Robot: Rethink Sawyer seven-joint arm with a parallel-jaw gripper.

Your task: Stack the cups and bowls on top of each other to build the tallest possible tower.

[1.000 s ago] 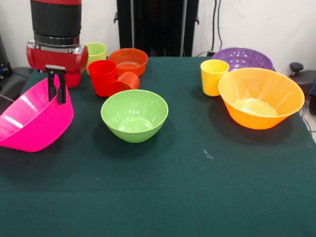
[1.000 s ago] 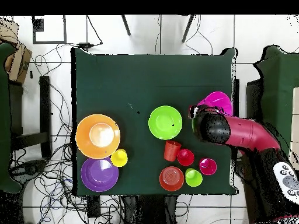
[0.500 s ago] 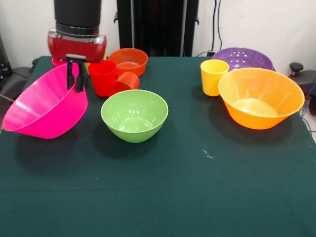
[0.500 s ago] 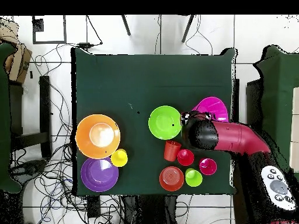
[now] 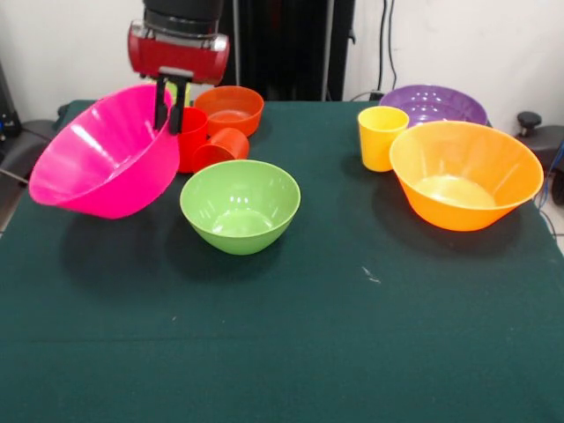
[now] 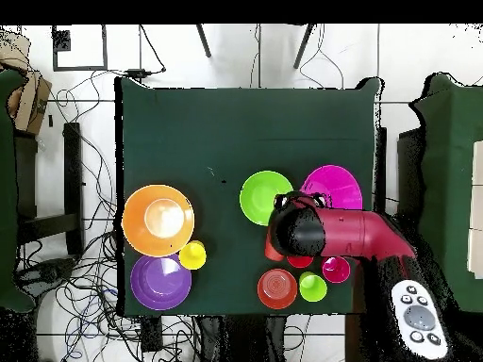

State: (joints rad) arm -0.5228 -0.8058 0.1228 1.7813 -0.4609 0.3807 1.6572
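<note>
1. The pink bowl (image 5: 106, 163) is hanging tilted above the green tablecloth (image 5: 291, 335), clear of the cloth, its mouth facing up and to one side, just beside the green bowl (image 5: 240, 204).
2. The gripper (image 5: 170, 113) is clamping its fingers together on the pink bowl's raised rim.
3. The green bowl is sitting upright in the middle of the table.
4. Behind it, the red cup (image 5: 189, 139) is standing beside an orange cup (image 5: 222, 147) lying on its side, near the orange-red bowl (image 5: 230, 109).
5. The yellow cup (image 5: 381, 137), orange-yellow bowl (image 5: 465, 174) and purple bowl (image 5: 434, 104) are grouped well apart at the other side.
</note>
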